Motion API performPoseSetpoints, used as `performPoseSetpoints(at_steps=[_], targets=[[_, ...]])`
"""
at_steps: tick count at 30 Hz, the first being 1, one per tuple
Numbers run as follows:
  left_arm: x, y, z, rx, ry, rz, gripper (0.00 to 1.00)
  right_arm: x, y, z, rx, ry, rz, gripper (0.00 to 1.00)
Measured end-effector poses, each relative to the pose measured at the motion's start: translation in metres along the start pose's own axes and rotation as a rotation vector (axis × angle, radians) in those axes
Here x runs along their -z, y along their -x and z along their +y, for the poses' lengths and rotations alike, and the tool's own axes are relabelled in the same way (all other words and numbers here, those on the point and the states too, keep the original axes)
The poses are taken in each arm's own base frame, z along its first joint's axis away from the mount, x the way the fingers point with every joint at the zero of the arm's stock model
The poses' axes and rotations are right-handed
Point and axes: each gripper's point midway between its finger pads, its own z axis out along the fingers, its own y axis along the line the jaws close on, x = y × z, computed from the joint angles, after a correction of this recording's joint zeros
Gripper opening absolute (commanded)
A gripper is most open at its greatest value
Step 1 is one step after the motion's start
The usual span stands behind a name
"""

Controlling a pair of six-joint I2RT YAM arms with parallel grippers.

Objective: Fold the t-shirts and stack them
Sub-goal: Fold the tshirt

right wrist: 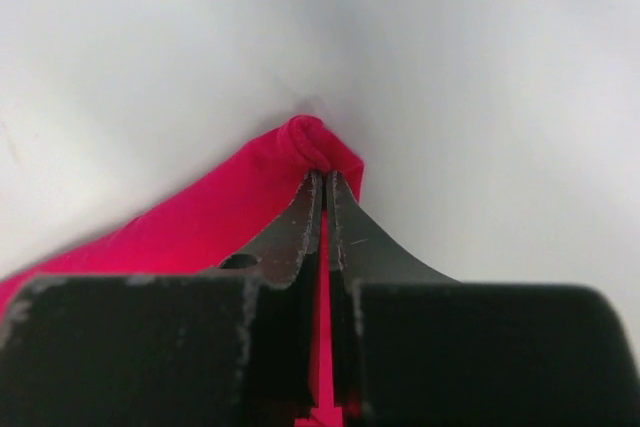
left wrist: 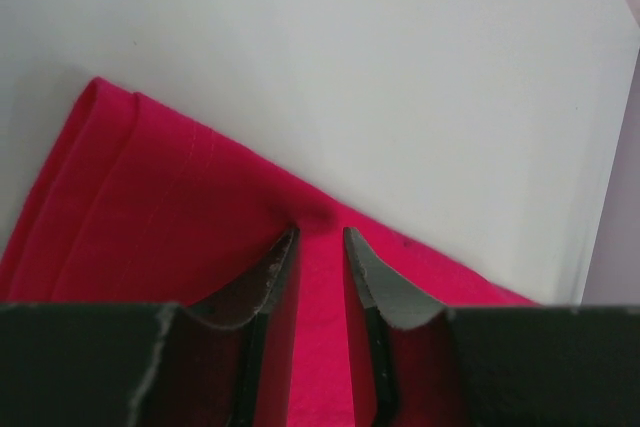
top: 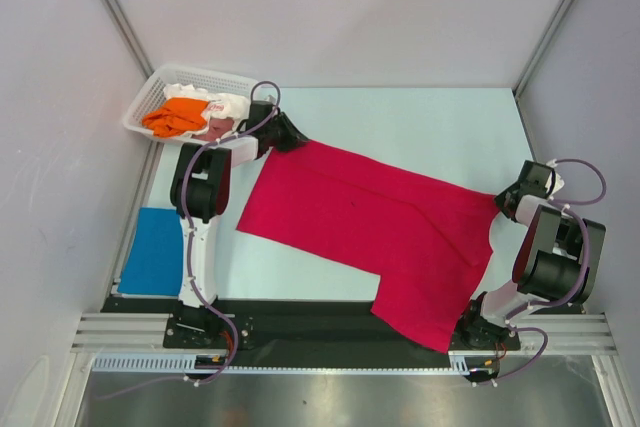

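Note:
A large crimson-red t-shirt (top: 360, 227) lies spread aslant across the table. My left gripper (top: 290, 135) holds its far left edge by the basket. In the left wrist view the narrow-set jaws (left wrist: 320, 232) pinch a raised fold of the red cloth (left wrist: 150, 207), which puckers at the tips. My right gripper (top: 503, 202) is at the shirt's right corner. There its jaws (right wrist: 324, 175) are shut on a bunched knob of red cloth (right wrist: 230, 207). A folded bright blue t-shirt (top: 155, 252) lies flat at the near left.
A white lattice basket (top: 150, 92) at the far left corner holds an orange shirt (top: 178, 115), a dusty-pink one (top: 215, 129) and a white one (top: 228, 104). Grey walls stand close on both sides. The arm bases sit on the black rail at the near edge.

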Motion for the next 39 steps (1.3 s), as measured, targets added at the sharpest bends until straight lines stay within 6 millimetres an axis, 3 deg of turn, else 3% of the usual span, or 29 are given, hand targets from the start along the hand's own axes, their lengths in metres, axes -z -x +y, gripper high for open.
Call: performPoseSetpoints(at_steps=[6,21,30,39], targets=[[0.0,0.001,0.001,0.001,0.001,-0.002,0.29,-0.001,-0.001,-0.012,-0.029,-0.055,0.005,0.0],[-0.003,0.013,0.002,-0.057,-0.005,-0.015,0.37,-0.021,0.015,-0.001,-0.063,-0.053,0.016,0.01],[-0.011,0.024,0.001,-0.015,-0.029,-0.029,0.36,-0.05,0.039,0.022,-0.09,-0.023,0.027,0.03],[-0.038,0.047,-0.008,0.006,-0.077,-0.067,0.37,-0.083,0.067,0.053,-0.077,-0.003,0.048,0.06]])
